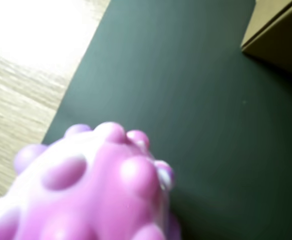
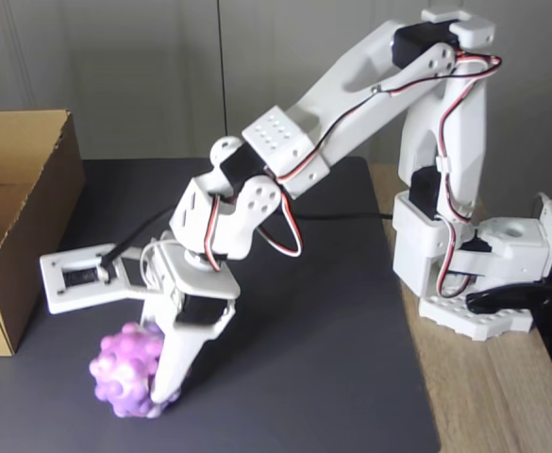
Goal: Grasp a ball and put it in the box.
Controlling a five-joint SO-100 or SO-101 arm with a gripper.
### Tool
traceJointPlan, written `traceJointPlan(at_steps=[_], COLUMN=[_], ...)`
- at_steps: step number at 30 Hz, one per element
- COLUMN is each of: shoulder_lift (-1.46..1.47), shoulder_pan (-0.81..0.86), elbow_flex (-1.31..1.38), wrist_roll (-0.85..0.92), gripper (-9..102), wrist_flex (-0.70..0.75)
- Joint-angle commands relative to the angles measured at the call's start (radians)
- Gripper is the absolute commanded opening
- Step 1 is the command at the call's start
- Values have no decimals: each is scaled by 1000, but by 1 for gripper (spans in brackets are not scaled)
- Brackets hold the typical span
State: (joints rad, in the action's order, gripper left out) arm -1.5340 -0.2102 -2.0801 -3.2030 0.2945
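Knobbly soft ball (image 1: 91,190), mottled pink, purple and white, fills the lower left of the wrist view, blurred and very close to the lens. In the fixed view the ball (image 2: 123,368) sits on the dark mat (image 2: 332,377) covering the wooden worktop (image 2: 502,396), pressed against the white gripper (image 2: 158,382), whose long finger (image 2: 176,363) runs down its right side. Whether the gripper is clenched on the ball cannot be told. Up and left of the gripper stands the large brown cardboard box (image 2: 16,236), open-topped.
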Motion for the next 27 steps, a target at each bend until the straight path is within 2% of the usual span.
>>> traceJointPlan(at_steps=[1,10,14,21,27], shoulder_lift=[-115,-411,-457,-331,-147], shoulder_pan=[14,75,130,241,305], elbow_flex=[32,69,169,520,825], wrist_roll=[6,9,9,-3,-11], gripper=[20,17,17,17,18], wrist_flex=[18,109,166,258,267])
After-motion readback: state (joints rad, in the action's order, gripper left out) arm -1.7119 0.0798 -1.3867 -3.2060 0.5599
